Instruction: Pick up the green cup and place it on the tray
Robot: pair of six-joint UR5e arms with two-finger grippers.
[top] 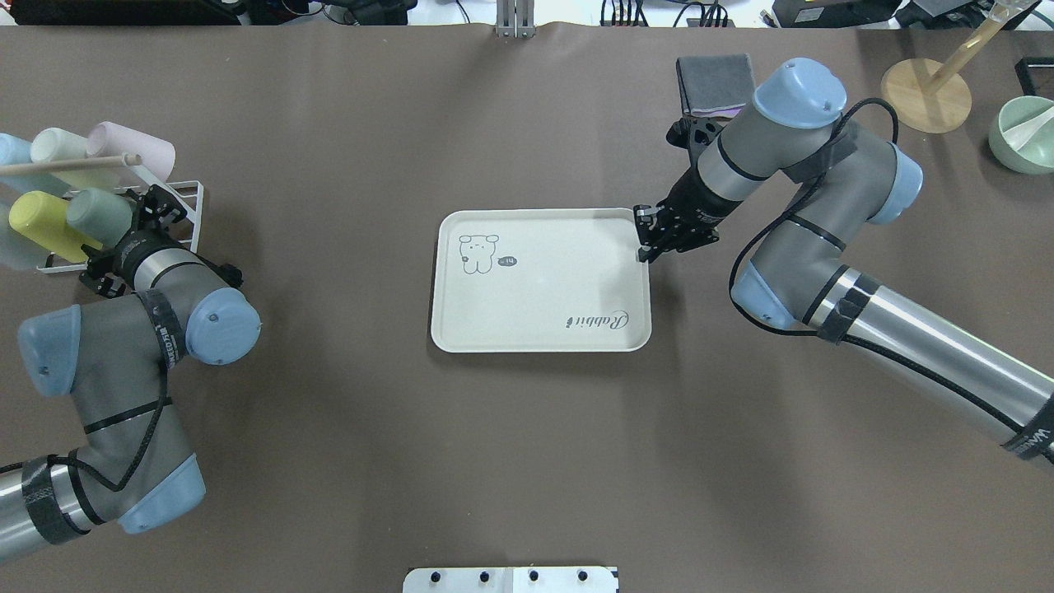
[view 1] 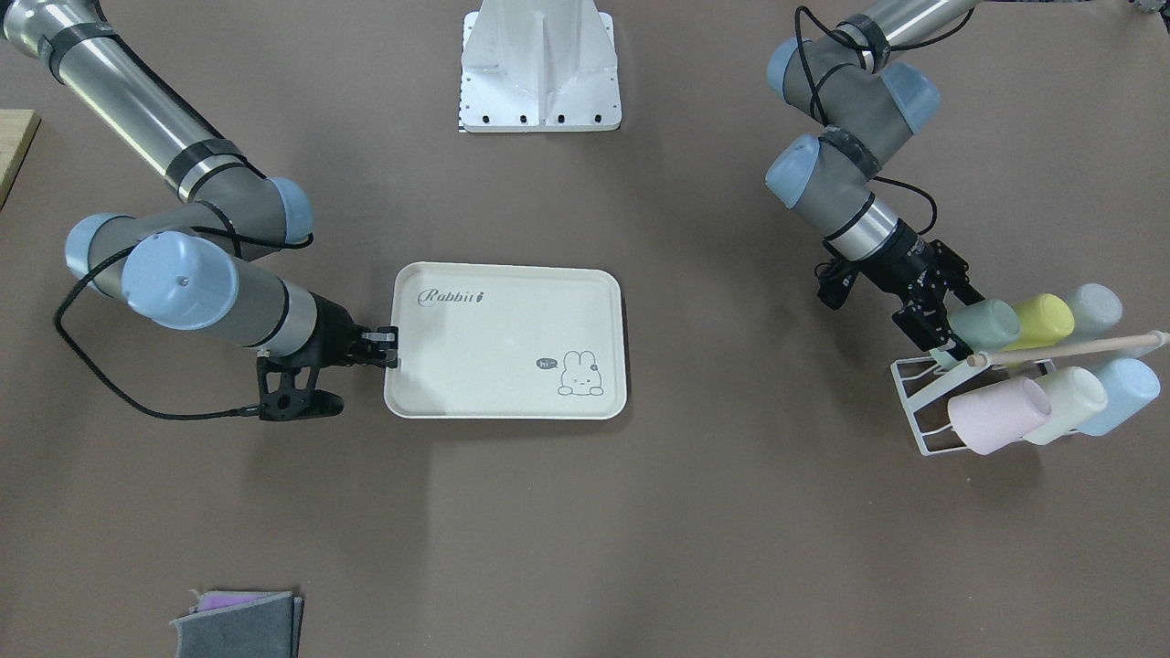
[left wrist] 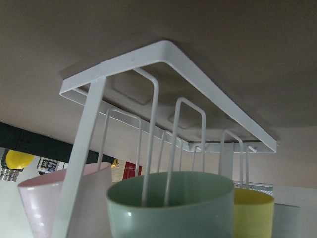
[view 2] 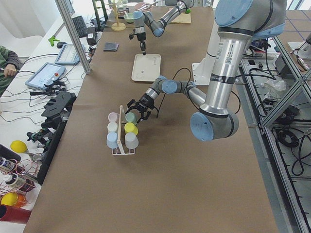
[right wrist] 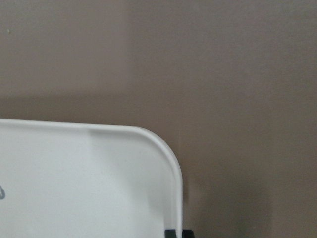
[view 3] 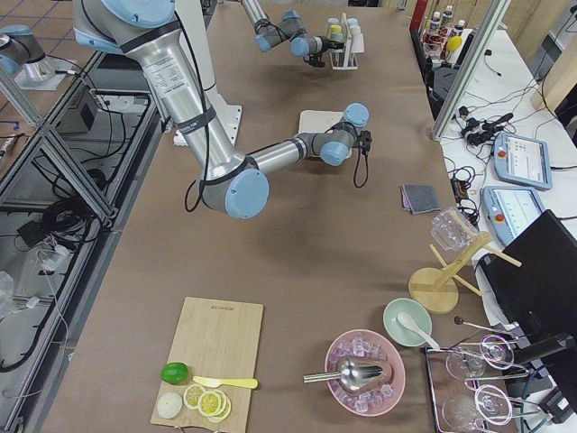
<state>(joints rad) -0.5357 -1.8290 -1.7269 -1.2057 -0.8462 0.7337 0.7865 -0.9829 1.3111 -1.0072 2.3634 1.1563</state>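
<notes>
The green cup [view 1: 992,322] hangs upside down on a peg of the white wire rack [view 1: 914,416], at the table's end on my left. In the left wrist view its open mouth [left wrist: 171,203] faces the camera, low in the frame. My left gripper [view 1: 962,325] is open, with one finger on each side of the cup's mouth end. The cream tray [view 1: 507,343], marked with "Rabbit" script and a bunny, lies flat mid-table. My right gripper [view 1: 391,348] is shut on the rim of its short edge, near a corner [right wrist: 168,158].
The rack also holds a yellow cup [view 1: 1044,320], a whitish cup [view 1: 1094,306], a pink cup [view 1: 996,416], a pale green cup [view 1: 1067,402] and a light blue cup [view 1: 1122,393], under a wooden rod [view 1: 1069,348]. Folded grey cloths [top: 715,82], a wooden stand [top: 926,95] and a green bowl [top: 1025,132] sit far right.
</notes>
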